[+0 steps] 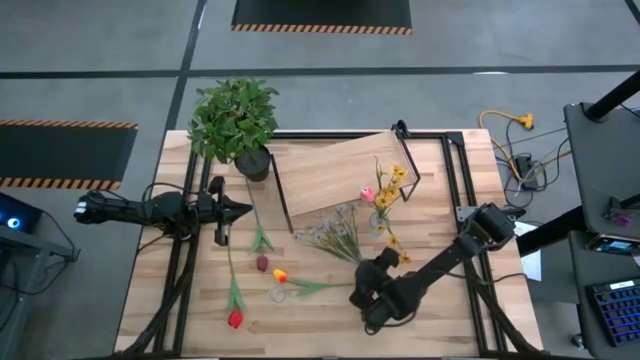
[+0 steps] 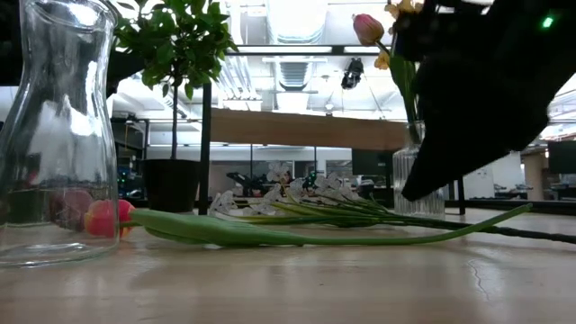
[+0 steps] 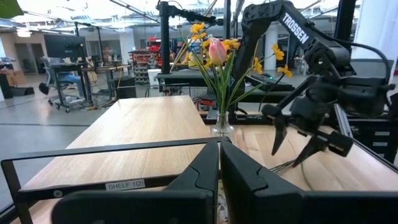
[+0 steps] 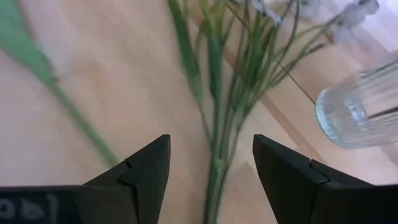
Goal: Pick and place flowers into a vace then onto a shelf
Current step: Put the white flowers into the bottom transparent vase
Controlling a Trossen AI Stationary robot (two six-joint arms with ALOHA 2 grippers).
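Tabletop: right fingers part open, empty.

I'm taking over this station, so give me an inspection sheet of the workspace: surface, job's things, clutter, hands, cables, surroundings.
Surface: plank-wood table, no spills seen.
Job's things: ribbed glass vase by the shelf, holding yellow blooms and a pink bud; white-lilac sprays, an orange tulip and a red tulip lie loose on the table.
Clutter: potted leafy plant at the back; an empty clear carafe at the near edge.
Hands: right hand open, low over the spray stems; left hand shut, empty, beside the plant.
Cables: yellow cable off the table's right.
Surroundings: workshop benches; a person sits at a desk.
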